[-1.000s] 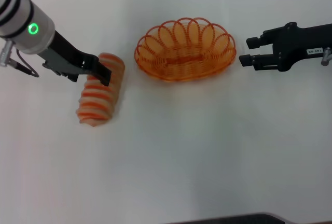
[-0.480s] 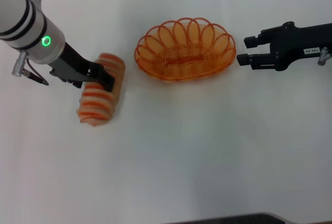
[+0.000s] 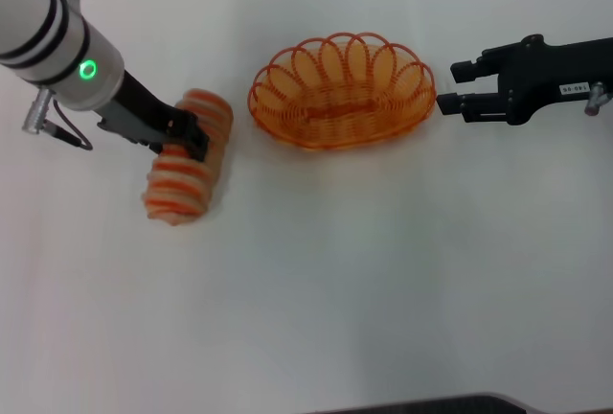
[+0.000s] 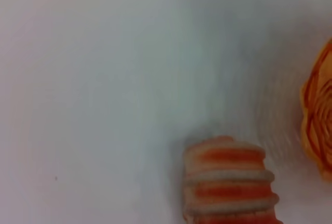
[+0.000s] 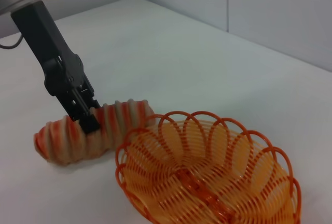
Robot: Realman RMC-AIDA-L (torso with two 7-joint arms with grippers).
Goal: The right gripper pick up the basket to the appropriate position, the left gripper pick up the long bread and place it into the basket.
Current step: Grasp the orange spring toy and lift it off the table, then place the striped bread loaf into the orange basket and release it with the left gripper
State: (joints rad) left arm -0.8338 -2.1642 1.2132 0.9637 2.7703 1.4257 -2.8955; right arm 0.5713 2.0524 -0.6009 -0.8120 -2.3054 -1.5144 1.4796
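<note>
label (image 3: 575, 89) on right tool (image 3: 458, 87), digits unreadable

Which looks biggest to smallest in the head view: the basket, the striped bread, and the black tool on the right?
1. basket
2. long bread and right tool: too alike to rank, since the left tool covers part of the bread.

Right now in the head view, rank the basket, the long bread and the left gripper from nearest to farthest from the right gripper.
1. basket, just beside the right gripper, centre of the table.
2. long bread, past the basket, on the robot's left.
3. left gripper, at the bread; too close to it to rank firmly.
</note>
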